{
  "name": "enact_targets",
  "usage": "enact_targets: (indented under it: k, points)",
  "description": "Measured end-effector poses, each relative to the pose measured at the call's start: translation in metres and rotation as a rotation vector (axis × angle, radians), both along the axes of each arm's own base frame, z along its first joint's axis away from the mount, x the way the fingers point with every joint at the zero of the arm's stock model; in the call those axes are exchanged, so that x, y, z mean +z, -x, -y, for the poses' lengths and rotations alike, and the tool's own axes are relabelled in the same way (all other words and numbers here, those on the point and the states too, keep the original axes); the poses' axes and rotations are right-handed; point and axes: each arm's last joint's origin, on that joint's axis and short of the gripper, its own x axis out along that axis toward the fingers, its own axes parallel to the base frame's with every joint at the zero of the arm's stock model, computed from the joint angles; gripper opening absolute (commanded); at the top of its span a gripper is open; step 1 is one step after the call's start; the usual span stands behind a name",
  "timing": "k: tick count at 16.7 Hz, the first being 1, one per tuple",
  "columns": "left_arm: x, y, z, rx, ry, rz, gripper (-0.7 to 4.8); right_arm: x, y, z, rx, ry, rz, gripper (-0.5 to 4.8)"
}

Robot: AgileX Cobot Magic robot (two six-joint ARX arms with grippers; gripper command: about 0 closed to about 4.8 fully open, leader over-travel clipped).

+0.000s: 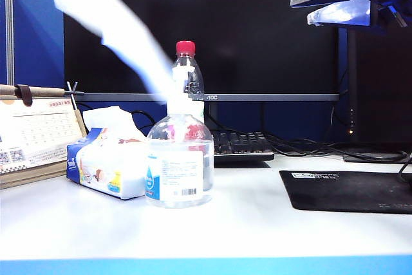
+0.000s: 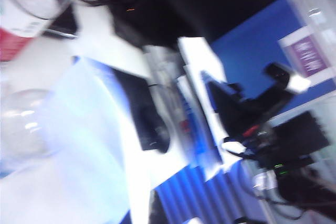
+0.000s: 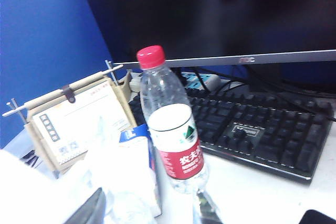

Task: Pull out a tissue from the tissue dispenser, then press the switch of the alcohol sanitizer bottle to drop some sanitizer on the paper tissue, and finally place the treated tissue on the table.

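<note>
The tissue (image 1: 109, 20) is a blurred white streak running from the top left corner down to the switch (image 1: 177, 100), the white pump head of the alcohol sanitizer bottle (image 1: 179, 169). That squat clear bottle stands on the table (image 1: 257, 223), beside the tissue dispenser (image 1: 106, 167). My left gripper (image 2: 143, 211) is outside the exterior view. In the left wrist view it is shut on the tissue (image 2: 89, 145), which spreads as a pale sheet beside one dark finger (image 2: 155, 208). My right gripper (image 1: 301, 9) hangs open, high at the right. One of its fingers (image 3: 89, 209) shows above the mouse pad.
A slim red-capped bottle (image 1: 185, 62) stands right behind the sanitizer bottle. A desk calendar (image 1: 35, 136) sits at the left. A keyboard (image 1: 241, 146) and a monitor (image 1: 212, 30) are at the back. A black mouse pad (image 1: 351, 191) lies at the right.
</note>
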Motion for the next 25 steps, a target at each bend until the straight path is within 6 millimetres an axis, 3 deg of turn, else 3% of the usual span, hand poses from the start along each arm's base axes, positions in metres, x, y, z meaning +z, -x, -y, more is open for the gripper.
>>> enact_targets:
  k: [4, 7, 10, 13, 17, 20, 23, 25]
  points:
    - [-0.01, -0.003, 0.001, -0.004, 0.035, -0.01, -0.06, 0.007, 0.0, 0.0, 0.001, -0.024, 0.066, 2.12]
    - [-0.04, -0.003, 0.002, -0.018, 0.096, -0.128, -0.06, 0.007, 0.0, 0.0, 0.001, -0.025, 0.067, 2.12]
    - [-0.035, 0.007, 0.024, -0.123, 0.211, -0.098, -0.06, 0.007, 0.0, 0.0, 0.001, -0.024, 0.067, 2.12]
    - [-0.046, 0.014, 0.056, -0.165, 0.167, -0.155, -0.06, 0.005, -0.001, 0.0, 0.002, -0.022, 0.06, 2.12]
    - [-0.066, -0.013, 0.075, -0.077, 0.13, -0.139, -0.06, 0.006, 0.0, -0.002, 0.06, -0.021, 0.062, 2.12]
    - [-0.081, -0.03, 0.089, -0.128, 0.192, -0.186, -0.06, 0.006, 0.0, -0.002, 0.061, -0.02, 0.062, 2.12]
    - [-0.073, -0.04, 0.096, -0.157, 0.339, -0.099, -0.06, 0.005, 0.0, -0.002, 0.062, -0.017, 0.061, 2.12]
    - [-0.073, -0.043, 0.093, -0.139, 0.338, -0.089, -0.06, 0.0, -0.004, -0.003, 0.065, -0.009, 0.036, 2.12]
